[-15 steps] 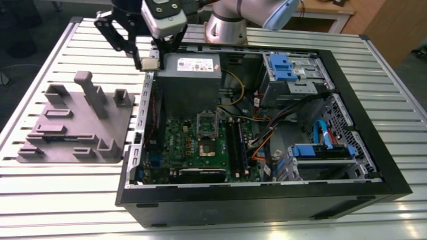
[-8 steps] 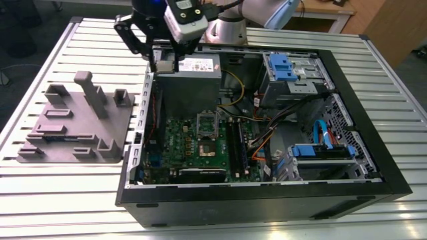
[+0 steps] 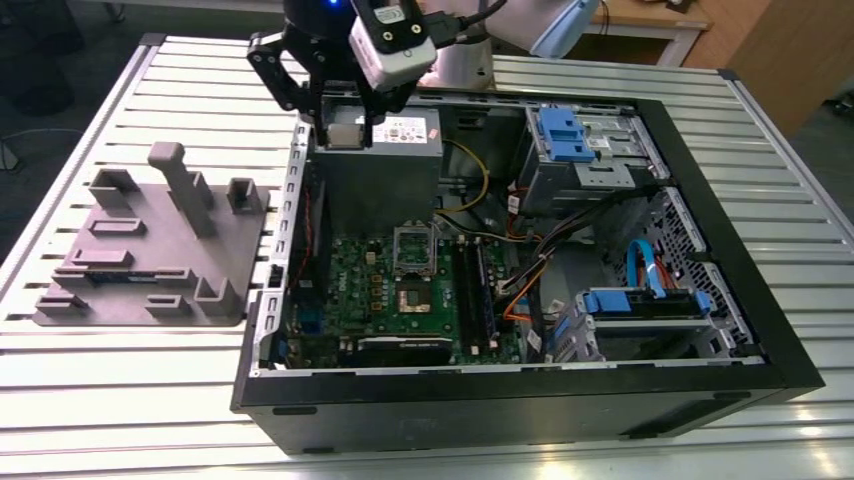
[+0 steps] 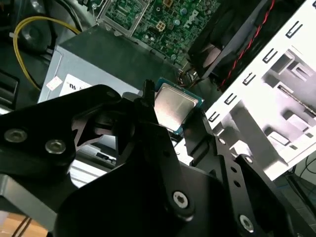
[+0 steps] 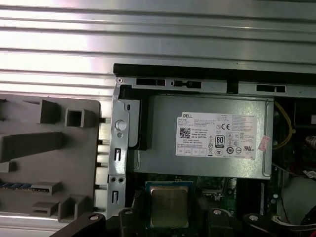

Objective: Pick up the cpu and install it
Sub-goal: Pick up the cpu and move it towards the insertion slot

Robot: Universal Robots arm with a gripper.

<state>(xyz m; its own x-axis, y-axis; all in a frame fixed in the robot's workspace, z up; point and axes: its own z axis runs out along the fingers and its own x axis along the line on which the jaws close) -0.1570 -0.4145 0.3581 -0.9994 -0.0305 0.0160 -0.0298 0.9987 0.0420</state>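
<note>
in the exterior view, taking twelve o'clock as the far edge of the table (image 3: 134,400), the gripper (image 3: 342,125) hangs at about eleven o'clock of the open computer case (image 3: 747,250), just above the case's far corner on the exterior view's left. it is clenched on the cpu (image 3: 343,131) - a small silver square between the black fingers, held clear of everything below. the grey power supply (image 3: 400,135) with its white label sits right beside it, at three o'clock of the gripper. the green motherboard (image 3: 400,290) lies at about five o'clock of the gripper, lower in the case, with the silver-framed socket bracket (image 3: 414,250) on it. the grey fixture plate (image 3: 147,280) lies on the table outside the case, at nine o'clock of the motherboard, well apart from the gripper.

in the second wrist view, the gripper (image 4: 173,111) pinches the cpu (image 4: 173,104) by two opposite edges, the shiny metal top facing the camera. beyond it are the power supply (image 4: 108,64), the motherboard (image 4: 168,19) and a yellow cable (image 4: 29,24).

in the first wrist view, the cpu (image 5: 169,206) sits between the fingers (image 5: 131,217) - its blue-green rim showing around the metal top. the power supply (image 5: 207,163) lies just beyond it, with the fixture plate (image 5: 49,158) beside the case wall.
</note>
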